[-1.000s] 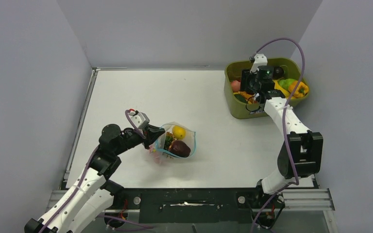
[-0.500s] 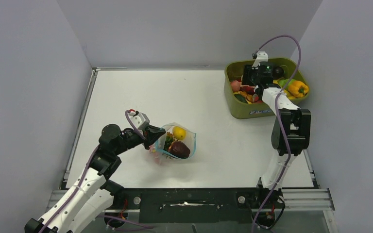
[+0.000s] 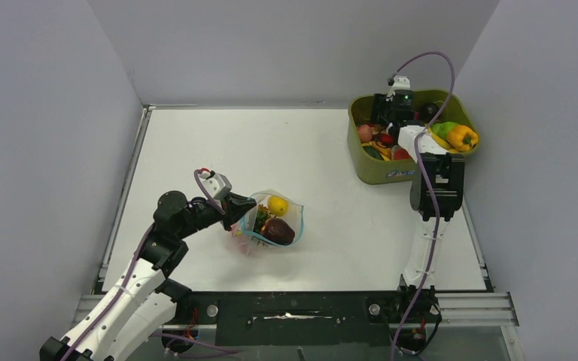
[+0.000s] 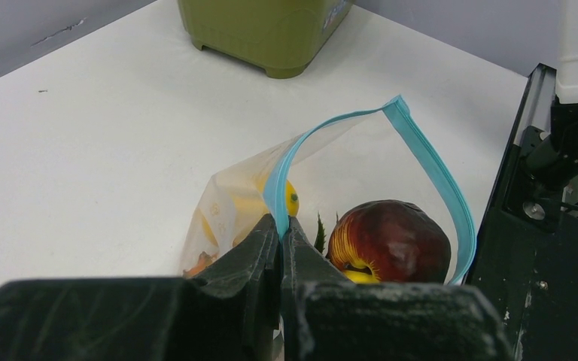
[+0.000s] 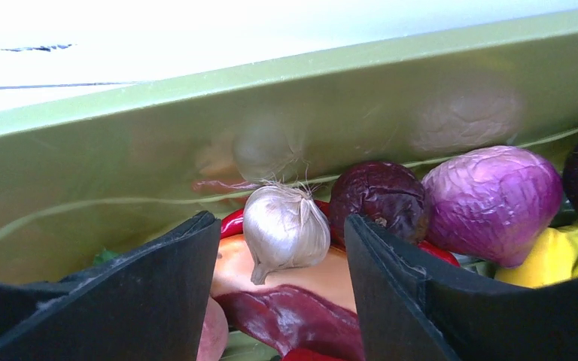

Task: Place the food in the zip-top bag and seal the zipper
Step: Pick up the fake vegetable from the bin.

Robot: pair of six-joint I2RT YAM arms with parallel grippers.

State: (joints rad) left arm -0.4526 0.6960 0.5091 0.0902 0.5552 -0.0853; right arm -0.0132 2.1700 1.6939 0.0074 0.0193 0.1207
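The left gripper [image 4: 280,229], its jaws pressed together on the teal-blue zipper [image 4: 430,169], holds the mouth of the clear zip-top bag [image 3: 292,216] open in a loop near the middle of the white table [image 3: 196,150]. The bag lies on the table with food inside: a dark maroon piece [image 4: 389,241] nearest the mouth, a yellow piece [image 3: 277,204] behind it, and a green leafy tip between them. At the table's far right corner stands the olive-green tub [image 3: 380,171], well apart from the bag. The right gripper [image 5: 278,224] reaches down into the tub, fingers spread apart and nothing held. Between the fingers, just beyond them, lies a white garlic bulb [image 5: 286,235], touching a dark purple onion [image 5: 380,197] that sits beside a paler purple one [image 5: 493,197]. A yellow pepper [image 3: 461,137] and a green pepper [image 3: 442,128] rest at the tub's right end.
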